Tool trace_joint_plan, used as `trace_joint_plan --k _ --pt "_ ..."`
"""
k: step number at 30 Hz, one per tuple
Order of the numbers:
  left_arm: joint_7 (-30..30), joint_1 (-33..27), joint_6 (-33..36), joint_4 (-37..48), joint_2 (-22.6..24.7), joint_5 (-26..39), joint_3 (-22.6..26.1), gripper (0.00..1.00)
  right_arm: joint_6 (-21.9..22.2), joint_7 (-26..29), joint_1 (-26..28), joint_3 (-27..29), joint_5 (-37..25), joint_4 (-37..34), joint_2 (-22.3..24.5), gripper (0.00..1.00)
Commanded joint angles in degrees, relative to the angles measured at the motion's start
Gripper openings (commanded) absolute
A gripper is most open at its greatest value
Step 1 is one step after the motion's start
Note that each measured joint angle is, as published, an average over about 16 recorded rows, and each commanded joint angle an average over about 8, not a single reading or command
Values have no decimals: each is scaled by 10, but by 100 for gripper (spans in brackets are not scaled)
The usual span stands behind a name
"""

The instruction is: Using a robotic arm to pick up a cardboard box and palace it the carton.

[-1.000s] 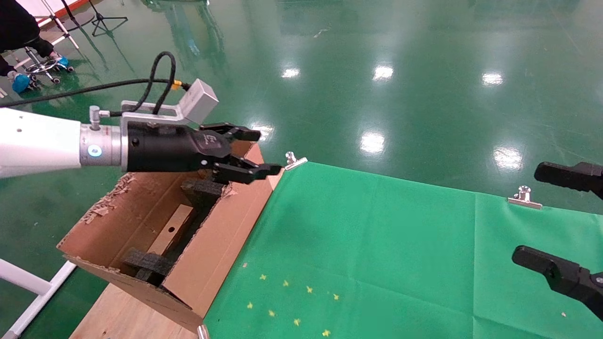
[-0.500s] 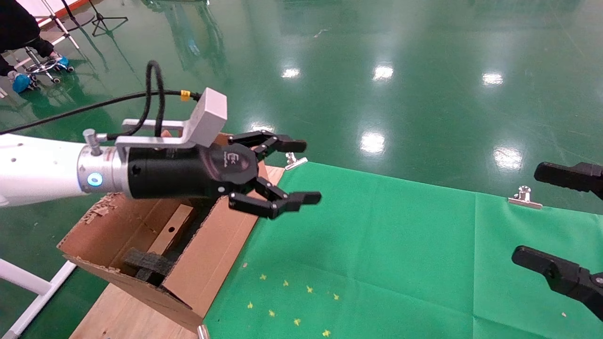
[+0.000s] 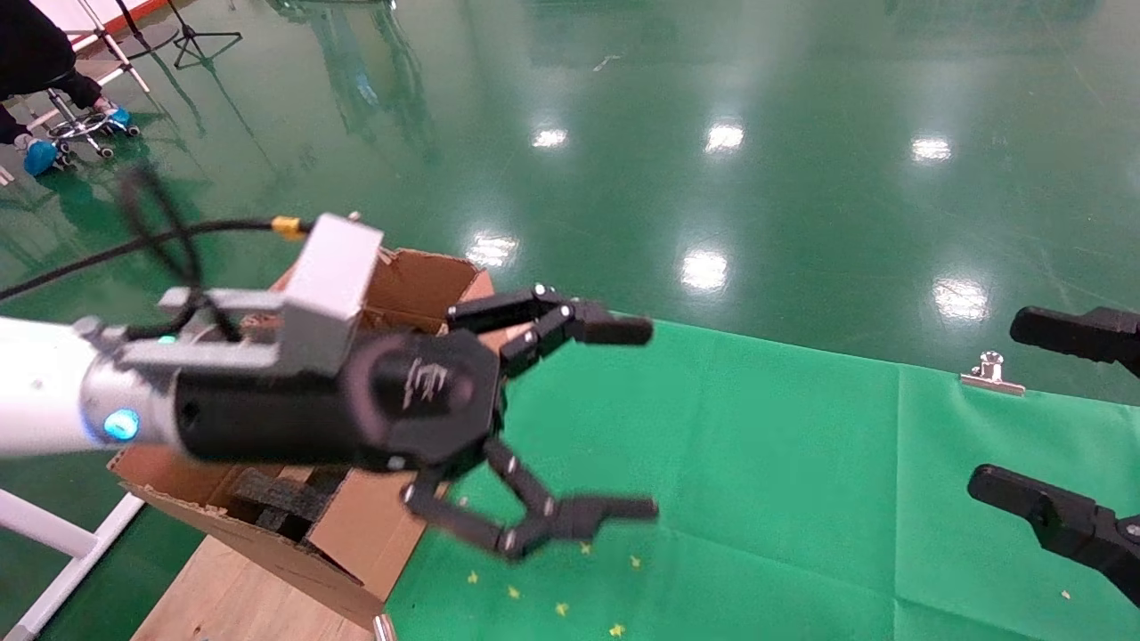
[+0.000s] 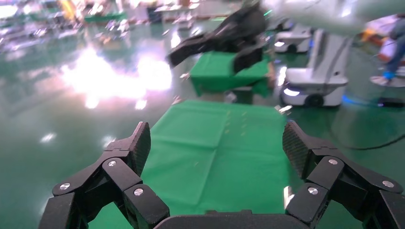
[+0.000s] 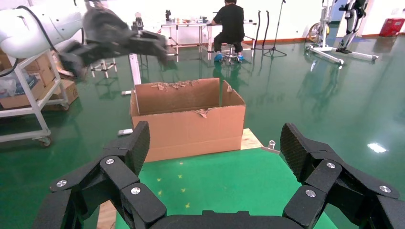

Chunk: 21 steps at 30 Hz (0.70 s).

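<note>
We see the green-covered bench [image 3: 757,463] spanning the head view. The carton [image 3: 356,525] sits at its left end, flaps up, black foam [image 3: 276,499] visible inside; the carton is for the cardboard box. The robotic arm [image 3: 36,401] reaches across the carton's near side, its left end effector [image 3: 623,418] spread wide and empty above the cloth. The right end effector [image 3: 1060,418] is parked at the bench's right edge, spread wide, empty.

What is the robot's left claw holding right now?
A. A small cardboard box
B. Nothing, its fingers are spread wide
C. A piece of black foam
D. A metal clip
B: the left gripper hangs open over the green cloth beside the carton, with only air between its fingers.
</note>
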Motion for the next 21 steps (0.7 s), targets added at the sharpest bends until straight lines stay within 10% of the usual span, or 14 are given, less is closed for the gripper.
trace_joint_plan --k 1,21 --pt "4 17 5 -19 -1 -16 -13 100 0 0 0 0 0 0 0 100" --pt "6 24 7 -27 -2 -24 -18 100 0 0 0 0 0 0 0 100"
